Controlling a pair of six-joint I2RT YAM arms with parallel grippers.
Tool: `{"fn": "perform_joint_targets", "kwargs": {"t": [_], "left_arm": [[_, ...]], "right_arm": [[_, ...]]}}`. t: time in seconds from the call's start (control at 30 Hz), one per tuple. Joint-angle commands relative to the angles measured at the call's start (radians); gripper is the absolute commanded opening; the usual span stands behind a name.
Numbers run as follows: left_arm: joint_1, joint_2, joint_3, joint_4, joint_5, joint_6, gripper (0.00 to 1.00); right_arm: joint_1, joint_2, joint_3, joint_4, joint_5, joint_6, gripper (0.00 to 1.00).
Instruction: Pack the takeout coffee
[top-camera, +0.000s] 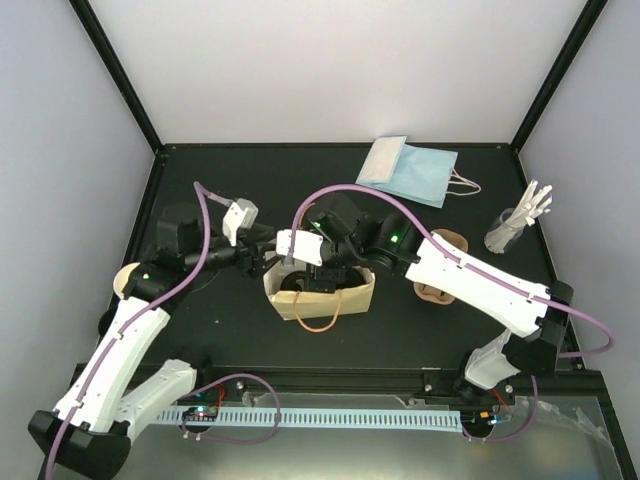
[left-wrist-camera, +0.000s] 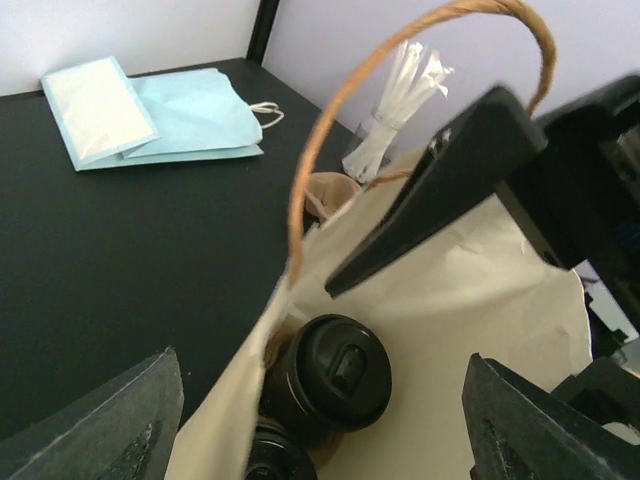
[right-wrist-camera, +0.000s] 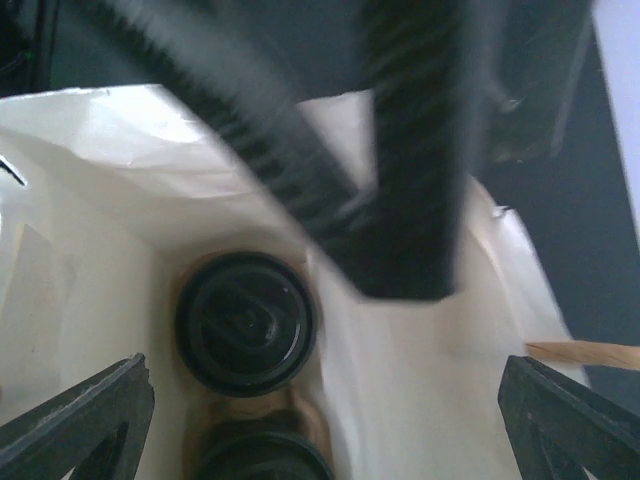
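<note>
Two takeout coffee cups with black lids stand deep in the tan paper bag (top-camera: 345, 298), in a brown pulp holder. In the left wrist view one lid (left-wrist-camera: 335, 372) is whole and the other (left-wrist-camera: 268, 456) is cut off below it. The right wrist view shows the same pair of lids (right-wrist-camera: 245, 322) (right-wrist-camera: 262, 458). My left gripper (left-wrist-camera: 320, 440) hangs open over the bag's mouth, astride its left wall. My right gripper (right-wrist-camera: 325, 430) is open above the bag's inside. One right finger (left-wrist-camera: 440, 185) shows by the bag's handle (left-wrist-camera: 300, 190).
A light blue face mask (top-camera: 408, 170) lies flat at the back. A glass of white stirrers (top-camera: 518, 225) stands at the right. A brown paper item (top-camera: 447, 242) sits partly behind the right arm, and a tan round thing (top-camera: 125, 280) at the left edge.
</note>
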Motion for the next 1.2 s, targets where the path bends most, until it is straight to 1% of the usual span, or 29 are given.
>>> {"fn": "perform_joint_targets", "kwargs": {"t": [0.0, 0.07, 0.23, 0.3, 0.37, 0.5, 0.63, 0.8, 0.97, 1.17], "left_arm": [[-0.071, 0.036, 0.067, -0.064, -0.094, 0.093, 0.77], [-0.088, 0.047, 0.071, -0.073, -0.133, 0.104, 0.76], [-0.09, 0.074, 0.085, -0.092, -0.226, 0.114, 0.7], [-0.09, 0.082, 0.095, -0.103, -0.237, 0.12, 0.7], [-0.09, 0.084, 0.101, -0.107, -0.246, 0.122, 0.7], [-0.09, 0.081, 0.113, -0.111, -0.255, 0.122, 0.7], [-0.092, 0.09, 0.114, -0.108, -0.251, 0.122, 0.7], [-0.091, 0.123, 0.119, -0.105, -0.244, 0.098, 0.7], [-0.091, 0.136, 0.119, -0.096, -0.223, 0.075, 0.7], [-0.092, 0.126, 0.142, -0.117, -0.23, 0.065, 0.7]], "right_arm": [[-0.006, -0.054, 0.005, 0.086, 0.085, 0.027, 0.96], [-0.006, -0.072, -0.006, 0.112, 0.094, 0.029, 0.94], [-0.007, -0.114, -0.034, 0.165, 0.109, 0.029, 0.92], [-0.007, -0.128, -0.036, 0.185, 0.128, 0.036, 0.92], [-0.006, -0.147, -0.045, 0.223, 0.164, 0.055, 0.92], [-0.006, -0.191, -0.062, 0.333, 0.294, 0.116, 0.92], [-0.006, -0.216, -0.06, 0.357, 0.261, 0.137, 0.93], [-0.006, -0.189, -0.049, 0.328, 0.182, 0.166, 0.94], [-0.006, -0.174, -0.072, 0.339, 0.16, 0.198, 0.94], [-0.007, -0.185, -0.096, 0.368, 0.156, 0.216, 0.93]]}}
